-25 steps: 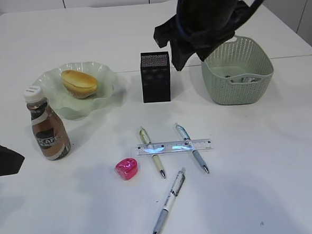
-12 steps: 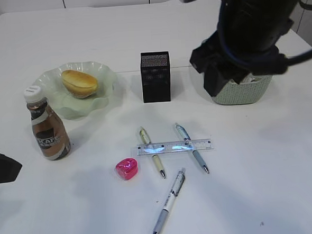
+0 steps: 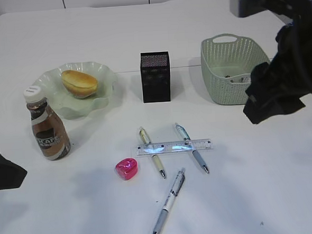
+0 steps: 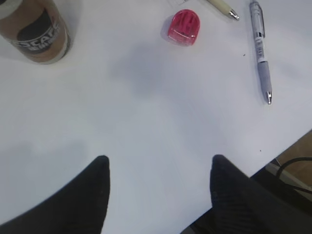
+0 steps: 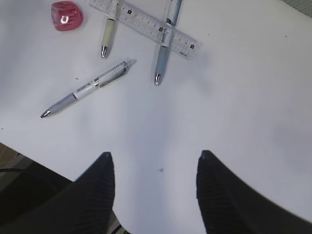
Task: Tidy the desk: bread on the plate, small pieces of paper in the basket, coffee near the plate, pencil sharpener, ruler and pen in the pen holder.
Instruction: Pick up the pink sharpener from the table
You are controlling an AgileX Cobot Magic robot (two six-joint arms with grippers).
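— Looking from the left, what had changed on the white bench [image 3: 140, 33]?

— Almost nothing there. The left end effector [image 4: 158, 170] hung low at the near left edge, its dark fingers [image 4: 95, 178] standing apart and empty. The small clear plastic coffee bottle with the white cap and dark brown label [image 3: 47, 125] stood just beside the translucent pale green glass plate with the ruffled rim [image 3: 103, 72], and the oval golden-brown bread bun [image 3: 79, 82] lay on that plate. Those steps looked finished.

— And the middle?

— The glossy pink heart-shaped pencil sharpener [image 3: 127, 168], the flat transparent plastic ruler [image 3: 173, 146] lying across two slim pens, the cream pen [image 3: 152, 151] and the blue-grey pen [image 3: 192, 147], and a third white pen [image 3: 168, 205] nearer the edge all lay loose. The black metal-mesh pen holder [image 3: 155, 77] stood behind them, apparently unfilled.

— The right side?

— That was the change. The right end effector [image 5: 153, 175] had swung away from above the sage-green perforated plastic basket [image 3: 232, 70] to the near right, fingers apart, carrying nothing. Something pale lay inside the basket, so the paper seemed delivered; the stationery probably came next.
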